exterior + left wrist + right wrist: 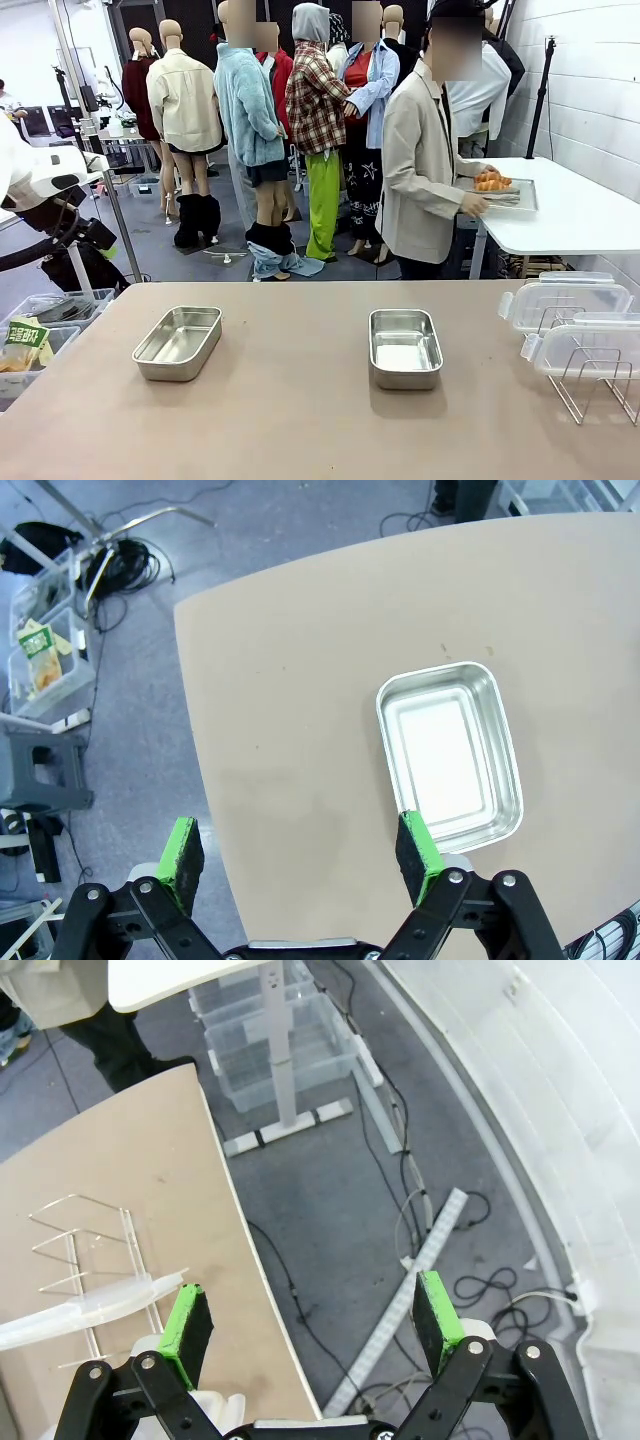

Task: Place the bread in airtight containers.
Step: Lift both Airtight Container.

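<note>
**Nothing packed yet**

The left hand hangs wide open, empty, over the counter. The left steel box and right steel box lie bare. Both croissants sit on the person's tray, well beyond. The lids rest on the rack. The right hand is spread, empty.

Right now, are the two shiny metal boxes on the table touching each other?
Apart. The front view shows a wide strip of bare table between the left steel box and the right steel box.
</note>
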Available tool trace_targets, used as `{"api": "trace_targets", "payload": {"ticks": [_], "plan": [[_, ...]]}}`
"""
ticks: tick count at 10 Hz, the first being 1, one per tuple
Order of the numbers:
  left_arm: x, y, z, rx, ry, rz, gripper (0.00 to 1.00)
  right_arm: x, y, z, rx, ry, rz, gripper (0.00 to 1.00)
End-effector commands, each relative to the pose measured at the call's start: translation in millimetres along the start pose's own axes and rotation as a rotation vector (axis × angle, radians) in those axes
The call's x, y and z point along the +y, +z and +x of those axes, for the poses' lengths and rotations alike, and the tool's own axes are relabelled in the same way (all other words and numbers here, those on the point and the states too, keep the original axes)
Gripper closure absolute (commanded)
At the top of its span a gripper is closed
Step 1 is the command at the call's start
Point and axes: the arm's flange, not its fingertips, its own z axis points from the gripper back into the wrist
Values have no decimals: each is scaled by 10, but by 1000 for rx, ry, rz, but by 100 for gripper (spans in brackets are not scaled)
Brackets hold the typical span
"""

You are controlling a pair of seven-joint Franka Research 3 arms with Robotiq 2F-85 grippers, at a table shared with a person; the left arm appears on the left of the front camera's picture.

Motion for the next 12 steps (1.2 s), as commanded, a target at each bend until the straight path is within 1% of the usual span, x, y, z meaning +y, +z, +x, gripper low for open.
{"api": "trace_targets", "payload": {"ticks": [1, 12], "plan": [[27, 11, 6, -1, -11, 8, 0, 13, 3, 1, 2, 5, -2, 0], [27, 11, 6, -1, -11, 8, 0, 13, 3, 1, 2, 5, -2, 0]]}}
